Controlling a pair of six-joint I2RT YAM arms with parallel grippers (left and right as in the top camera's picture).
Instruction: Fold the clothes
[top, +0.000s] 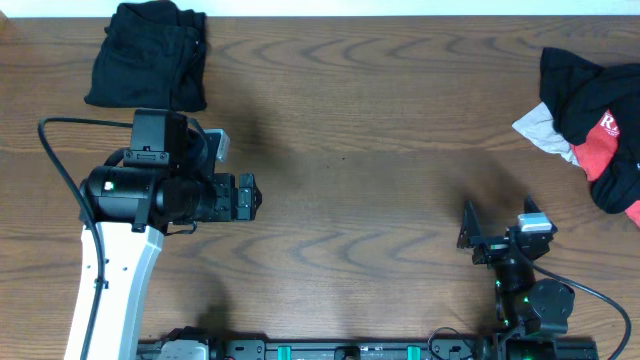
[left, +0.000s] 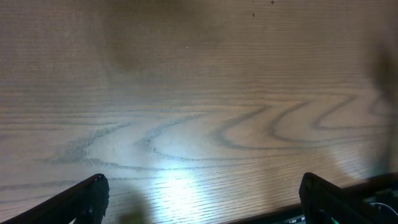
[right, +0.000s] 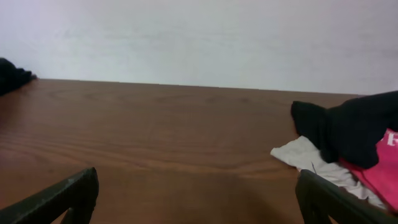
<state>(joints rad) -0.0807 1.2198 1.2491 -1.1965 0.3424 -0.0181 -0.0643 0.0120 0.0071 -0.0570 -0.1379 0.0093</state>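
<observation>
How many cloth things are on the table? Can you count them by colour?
all-black garment: 1
black-and-red garment: 1
pale grey cloth: 1
Total: 3

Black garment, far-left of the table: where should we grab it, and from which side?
Probably its near edge, by the right corner, coming from the near side with the open left gripper, the closer one. The black garment lies as a compact, roughly rectangular bundle with its far edge at the back edge of the table; bare wood fronts the near edge.
</observation>
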